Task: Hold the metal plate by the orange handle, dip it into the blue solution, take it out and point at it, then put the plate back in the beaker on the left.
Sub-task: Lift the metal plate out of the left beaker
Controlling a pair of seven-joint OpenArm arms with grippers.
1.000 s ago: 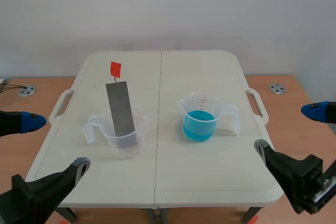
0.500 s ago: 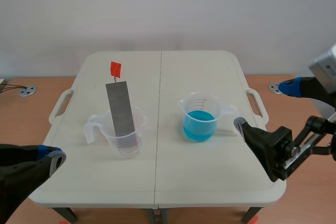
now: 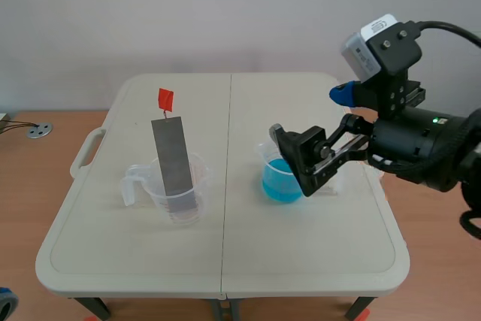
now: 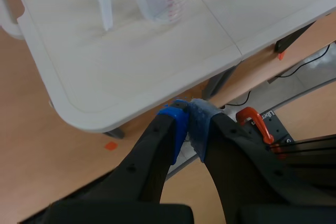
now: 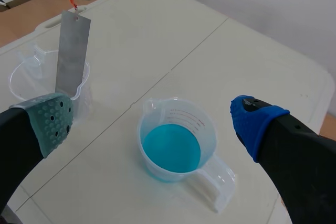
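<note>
Two clear beakers stand on the white table (image 3: 301, 261). The left beaker (image 3: 180, 202), left of centre in the scene view, holds the upright metal plate (image 3: 173, 159) with its orange handle (image 3: 165, 98) on top, and the right beaker (image 3: 272, 148), right of centre, holds blue solution (image 3: 282, 182). The right gripper (image 3: 308, 113) hangs over the right beaker, fingers spread wide and empty, while the left gripper (image 4: 189, 121) is clenched on nothing below the table's near edge.

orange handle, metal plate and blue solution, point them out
orange handle (image 3: 165, 98): scene view, middle of the tag.
metal plate (image 3: 173, 155): scene view, middle of its grey face.
blue solution (image 5: 171, 149): right wrist view, centre of the liquid surface.
</note>
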